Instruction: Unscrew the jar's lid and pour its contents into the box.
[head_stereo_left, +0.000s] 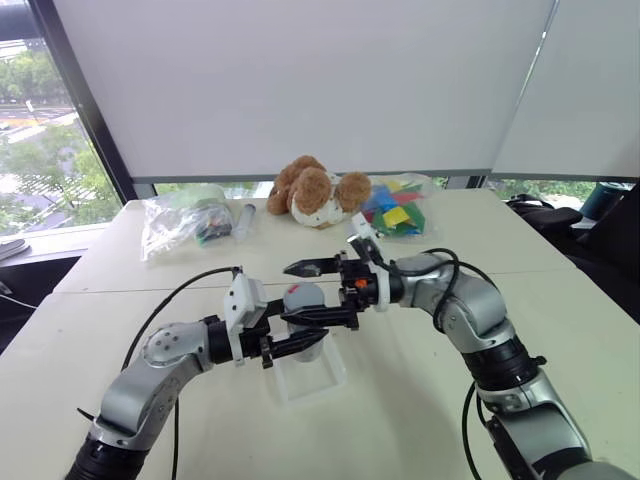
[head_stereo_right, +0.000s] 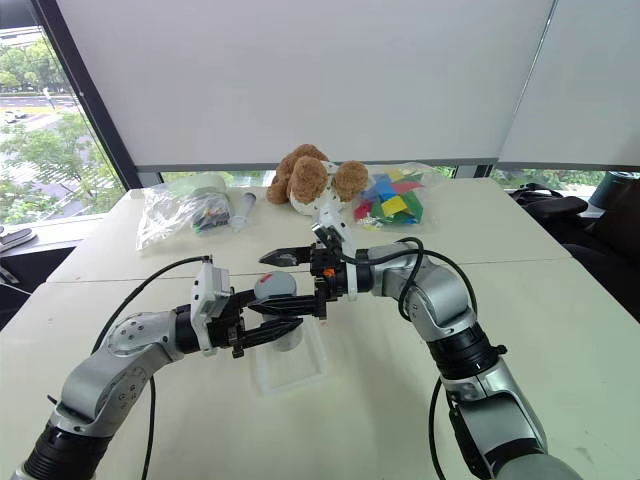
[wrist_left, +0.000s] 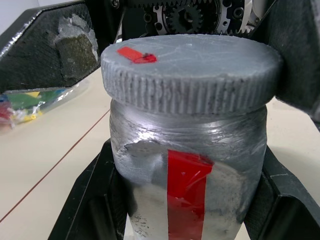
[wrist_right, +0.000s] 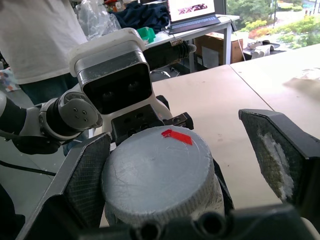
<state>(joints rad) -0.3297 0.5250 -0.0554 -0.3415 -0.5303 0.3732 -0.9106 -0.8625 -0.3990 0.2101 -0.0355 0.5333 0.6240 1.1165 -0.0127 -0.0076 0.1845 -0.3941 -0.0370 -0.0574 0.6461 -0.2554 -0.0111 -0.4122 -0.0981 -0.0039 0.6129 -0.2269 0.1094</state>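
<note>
From the head camera, the left gripper (head_stereo_left: 300, 345) reaches in from the left with its fingers clenched on the jar (head_stereo_left: 305, 338), holding it up above the box (head_stereo_left: 312, 378), which sits on the table (head_stereo_left: 560, 330). The lid (head_stereo_left: 303, 296) is on the jar. The right gripper (head_stereo_left: 305, 292) comes in from the right, pointing left, its fingers spread wide on either side of the lid. One finger (head_stereo_left: 302, 268) stands clear on the far side of the lid; the near one lies just beside it. At the table's far edge lie a plush toy (head_stereo_left: 315, 190), a bag of coloured blocks (head_stereo_left: 395, 208) to its right and another clear bag (head_stereo_left: 185, 222) to its left.

In the left wrist view, the jar (wrist_left: 187, 175) fills the middle, gripped low on both sides by the black fingers (wrist_left: 92, 200). Its ribbed grey lid (wrist_left: 192, 72) carries a small red mark, and a red strip runs down the jar's side.

In the right wrist view, the lid (wrist_right: 157, 175) sits between the spread fingers. One finger (wrist_right: 82, 177) touches the lid's edge or nearly so; the other (wrist_right: 280, 150) stands well apart. The left gripper (wrist_right: 145, 117) shows behind the jar, and a person in a white shirt (wrist_right: 42, 40) stands beyond.
</note>
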